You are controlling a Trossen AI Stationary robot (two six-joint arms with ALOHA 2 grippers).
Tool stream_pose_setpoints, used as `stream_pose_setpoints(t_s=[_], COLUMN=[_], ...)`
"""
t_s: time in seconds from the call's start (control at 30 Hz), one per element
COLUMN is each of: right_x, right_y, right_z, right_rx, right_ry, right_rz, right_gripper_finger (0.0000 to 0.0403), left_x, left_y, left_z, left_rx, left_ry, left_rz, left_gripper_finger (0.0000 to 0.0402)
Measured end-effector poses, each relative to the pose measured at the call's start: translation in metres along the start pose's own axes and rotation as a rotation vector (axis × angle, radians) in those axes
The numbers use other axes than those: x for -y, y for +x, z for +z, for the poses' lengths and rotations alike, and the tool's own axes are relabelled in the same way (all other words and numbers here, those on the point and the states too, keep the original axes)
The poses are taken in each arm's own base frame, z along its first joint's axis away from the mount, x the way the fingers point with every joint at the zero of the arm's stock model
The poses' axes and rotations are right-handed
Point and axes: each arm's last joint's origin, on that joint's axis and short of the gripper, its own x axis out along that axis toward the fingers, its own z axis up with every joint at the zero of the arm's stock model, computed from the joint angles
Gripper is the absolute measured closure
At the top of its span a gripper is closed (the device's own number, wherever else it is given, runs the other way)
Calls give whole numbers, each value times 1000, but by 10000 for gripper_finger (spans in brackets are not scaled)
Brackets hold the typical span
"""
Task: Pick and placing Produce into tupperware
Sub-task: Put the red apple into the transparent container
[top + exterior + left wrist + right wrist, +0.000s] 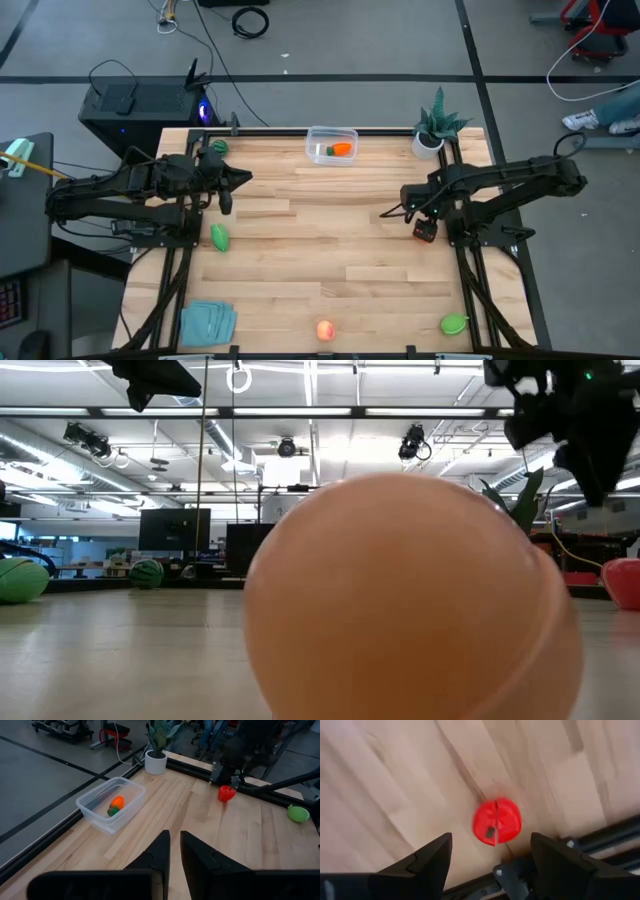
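- So, the table (pixel 300 270): wood slats, biggest thing in shot, with both arms reaching in from its left and right edges.
- Left gripper (pixel 174 851) hangs over the table by the left edge, toward the far side. Fingers nearly together with only a thin slot between them, nothing in there.
- Right gripper (pixel 491 854) sits low near the right edge with its fingers spread wide, empty, and the red piece (pixel 496 820) lies on the wood right between and just ahead of them.
- Tub (pixel 331 145): clear box at the middle of the far edge, carrot (pixel 342 149) already lying inside.
- Loose produce on the wood: a green piece (pixel 220 238) near the left edge, another green one (pixel 454 324) at the near right corner, a peach (pixel 324 330) at the near edge, and a dark green one (pixel 218 146) at the far left corner.
- My guess on handling the red piece: light hollow plastic, stiff, smooth and roundish, so it'll probably squirt or roll if pinched off-centre. I'd come straight down and close across its widest middle, seam between the pads.
- Tub looks thin and light too, so a hard drop could shove it.
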Motion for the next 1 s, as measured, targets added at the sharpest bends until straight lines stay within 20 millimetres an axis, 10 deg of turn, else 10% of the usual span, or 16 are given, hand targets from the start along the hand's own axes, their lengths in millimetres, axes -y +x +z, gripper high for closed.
stream_pose_setpoints(t_s=[1.0], right_x=[-2], right_y=[17], right_z=[4], right_rx=[24], right_ry=[-71], right_rz=[59], right_gripper_finger=[128], left_x=[0], left_y=[0], left_z=[0], left_rx=[0], left_ry=[0], left_rz=[0], left_gripper_finger=[347])
